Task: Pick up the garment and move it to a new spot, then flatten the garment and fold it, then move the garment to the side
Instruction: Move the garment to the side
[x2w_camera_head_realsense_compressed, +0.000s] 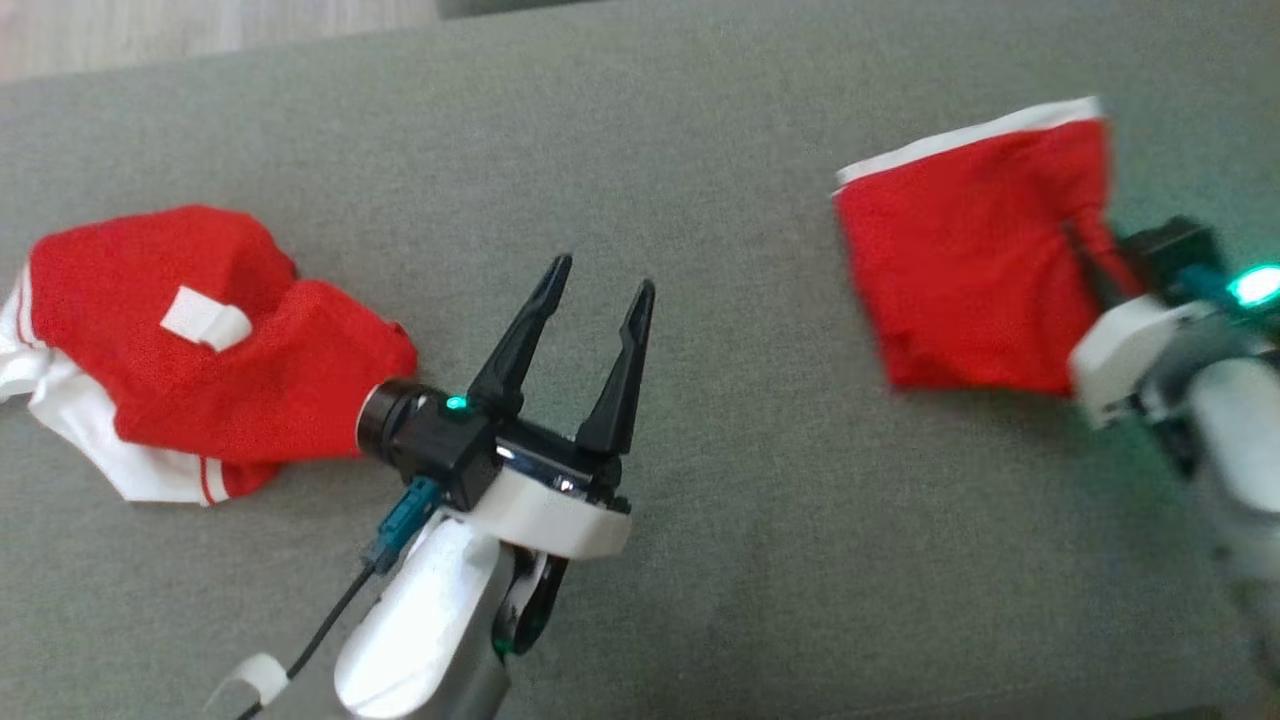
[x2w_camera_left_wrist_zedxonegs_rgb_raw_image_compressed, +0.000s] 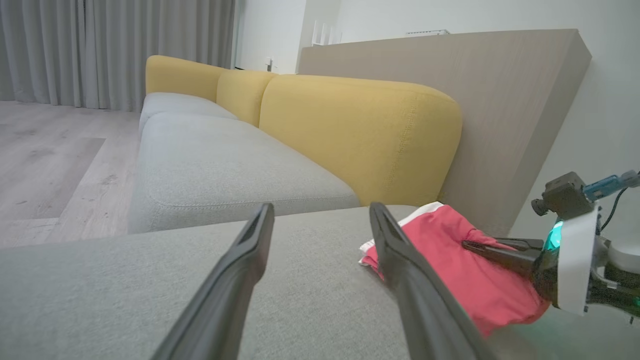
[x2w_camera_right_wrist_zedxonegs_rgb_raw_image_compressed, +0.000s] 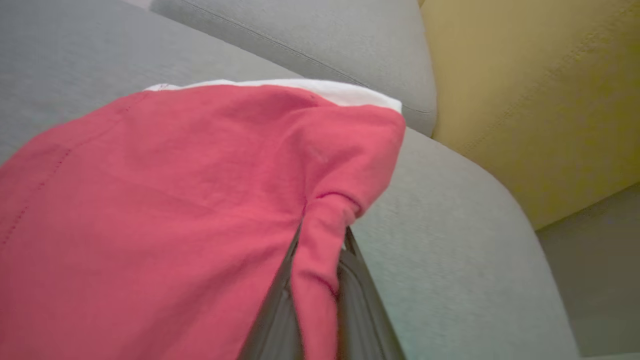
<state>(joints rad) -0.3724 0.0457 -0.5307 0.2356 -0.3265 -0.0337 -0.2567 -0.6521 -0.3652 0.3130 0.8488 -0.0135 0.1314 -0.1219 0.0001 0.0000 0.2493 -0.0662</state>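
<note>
Grey seat cushion (x2w_camera_head_realsense_compressed: 750, 560) lies under both my arms, a broad flat fabric top. My right gripper (x2w_camera_head_realsense_compressed: 1090, 250) is clenched on the garment (x2w_camera_head_realsense_compressed: 960, 270): the 2 dark fingers pinch a bunched fold of red cloth at its right edge, and in the right wrist view that fold runs down between them. The garment is red with a white band along its far edge. It sits at the cushion's right end, and its picture is blurred. Whether its whole underside touches the cushion I cannot tell.

My left gripper (x2w_camera_head_realsense_compressed: 602, 276) is released, its 2 fingers spread wide with nothing between them, above the cushion's middle and well apart from the garment.

At the cushion's left end lies a crumpled red-and-white cloth (x2w_camera_head_realsense_compressed: 200, 350) with a small white label (x2w_camera_head_realsense_compressed: 205, 318) on top; its right edge is just beside my left wrist camera housing.

Beyond the cushion's far edge, the left wrist view shows a paler grey sofa seat (x2w_camera_left_wrist_zedxonegs_rgb_raw_image_compressed: 210, 170) with a yellow backrest (x2w_camera_left_wrist_zedxonegs_rgb_raw_image_compressed: 360, 135), a tall wooden panel (x2w_camera_left_wrist_zedxonegs_rgb_raw_image_compressed: 475, 85) behind that, pale wood floor (x2w_camera_left_wrist_zedxonegs_rgb_raw_image_compressed: 50, 160) and grey curtains (x2w_camera_left_wrist_zedxonegs_rgb_raw_image_compressed: 100, 50).
</note>
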